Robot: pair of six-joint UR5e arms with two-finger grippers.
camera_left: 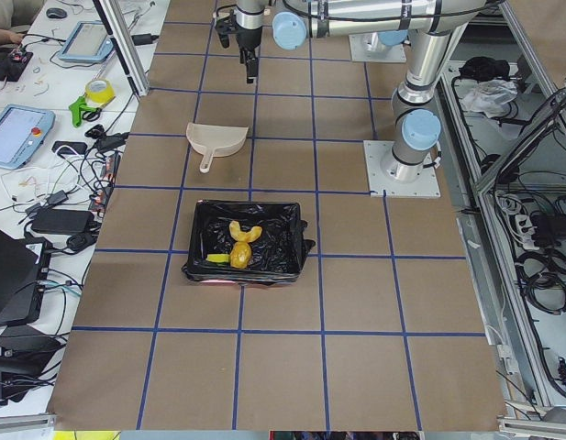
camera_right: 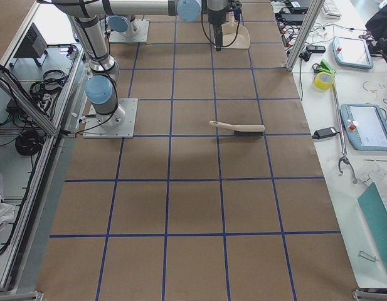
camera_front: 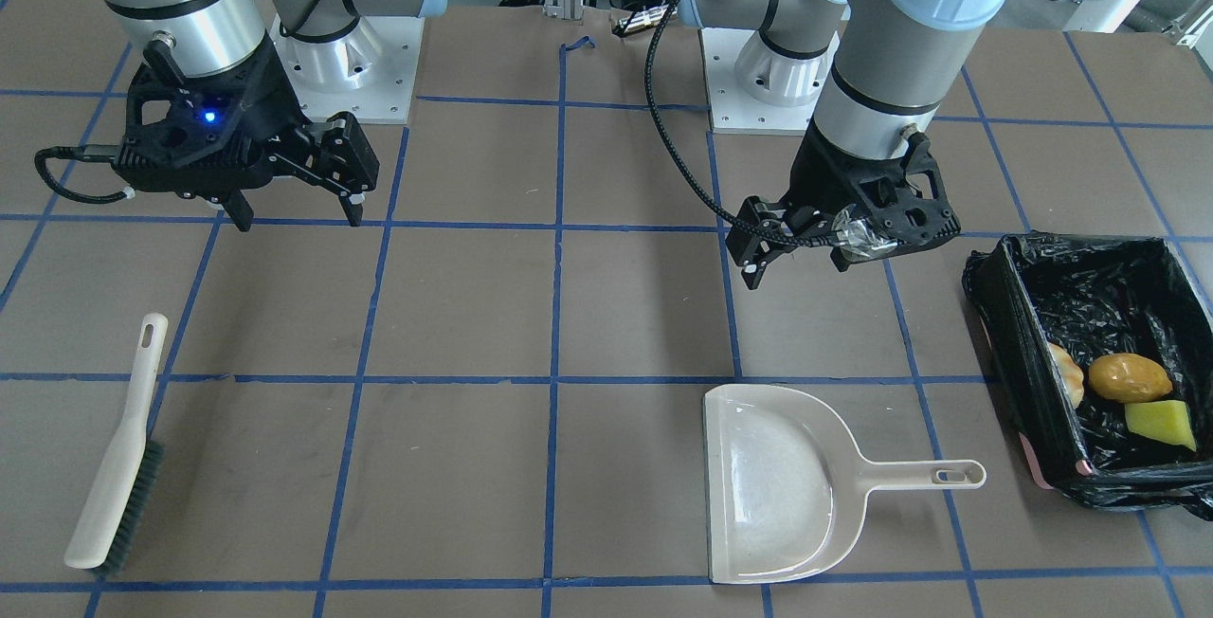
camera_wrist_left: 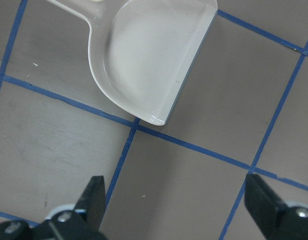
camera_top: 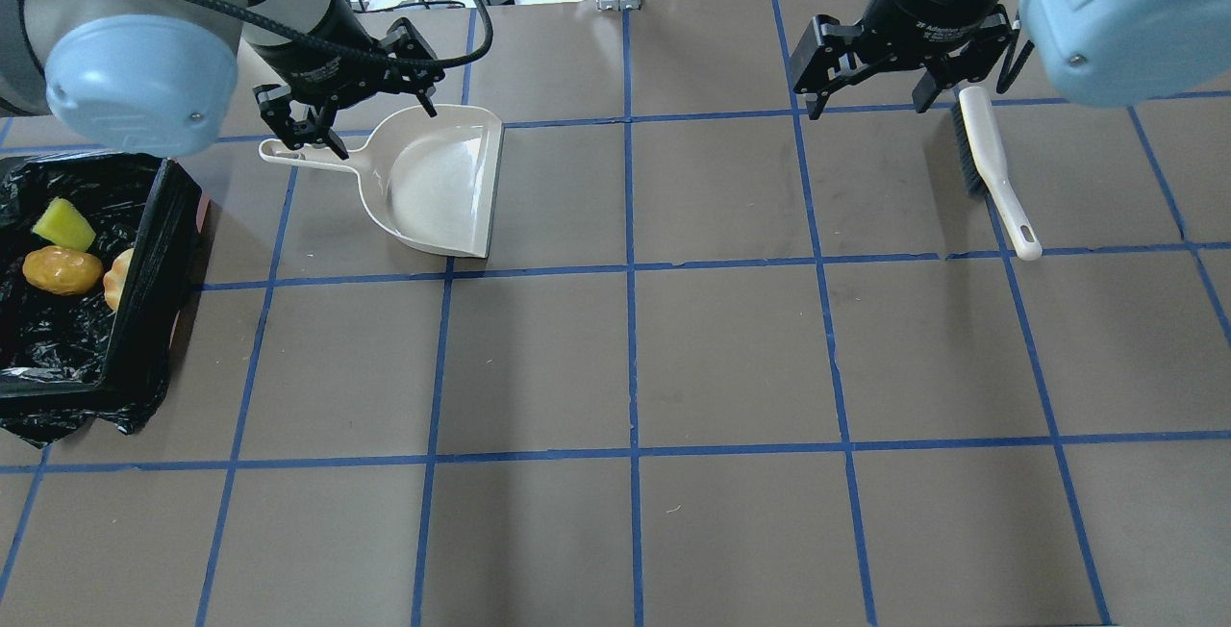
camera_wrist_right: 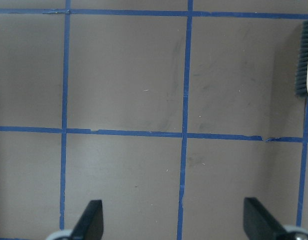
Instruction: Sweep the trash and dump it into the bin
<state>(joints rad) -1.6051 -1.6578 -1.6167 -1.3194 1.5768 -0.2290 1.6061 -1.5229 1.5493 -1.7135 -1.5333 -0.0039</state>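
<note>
The trash lies inside the bin [camera_front: 1019, 353], a black-bagged box at the table's end on my left: a yellow-brown potato-like lump [camera_front: 1128, 377], a green-and-yellow sponge wedge [camera_front: 1161, 423] and a croissant-like piece [camera_front: 1066, 372] against the bin wall. My left gripper [camera_front: 796, 269] hangs open and empty above the table, close to the beige dustpan [camera_front: 772, 485]; in the left wrist view its fingers [camera_wrist_left: 96, 195] are wide apart with the dustpan [camera_wrist_left: 149, 55] beyond them. My right gripper [camera_front: 299, 218] is open, holds nothing and is off the table, near the beige brush [camera_front: 118, 457].
The dustpan [camera_top: 438, 185] lies flat with its handle toward the bin [camera_top: 144, 271]. The brush [camera_top: 991, 165] lies alone on the right side. Brown table cover with a blue tape grid. Both arm bases are bolted at the robot's edge of the table.
</note>
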